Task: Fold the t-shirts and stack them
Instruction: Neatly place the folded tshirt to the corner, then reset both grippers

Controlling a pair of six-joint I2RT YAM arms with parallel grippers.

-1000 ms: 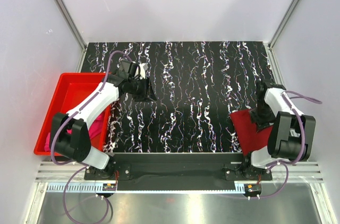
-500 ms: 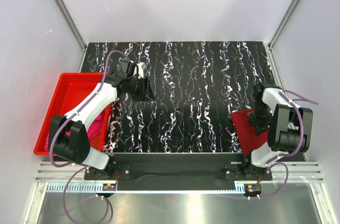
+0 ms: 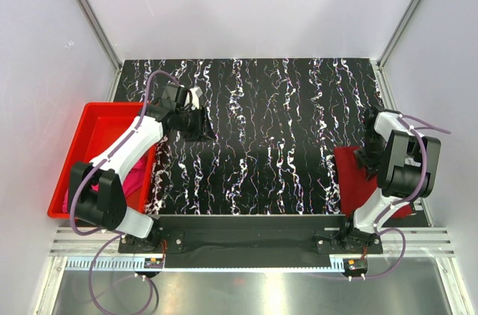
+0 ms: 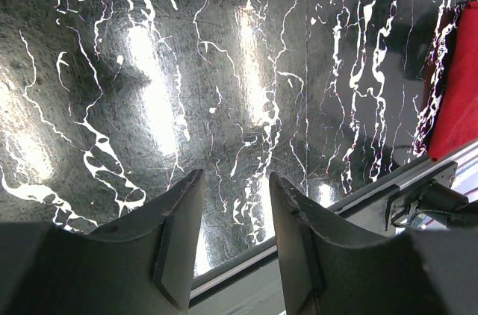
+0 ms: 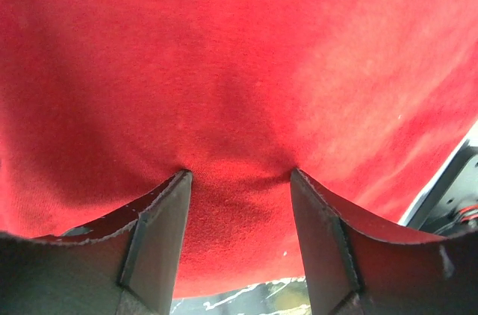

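**With One Shirt at the Stack Site, One Waits in the Bin**

Since only one garment lies on the work surface, the task is judged to be roughly at its midpoint.

1. Crimson t-shirt [image 3: 351, 181]: lies at the near right corner of the table [image 3: 284, 106], gathered into a compact, roughly rectangular patch. It reads as folded, or close to it. The number of layers cannot be told from above.
2. Right gripper [image 5: 239, 175]: jaws spread, both fingertips pressed down onto the crimson cloth. No fold of fabric is visible between them, so this reads as contact and not a pinch.
3. Pink t-shirt [image 3: 131, 181]: lies bunched in the near end of the red bin [image 3: 97, 132], to the left of the table. It is unfolded and not yet stacked.
4. Left gripper [image 4: 235, 175]: jaws apart and empty, held above bare table just beside the bin's far corner and well apart from the pink cloth.

Outstanding work, as judged: lift the pink t-shirt out, spread it, fold it, and set it on the crimson one.
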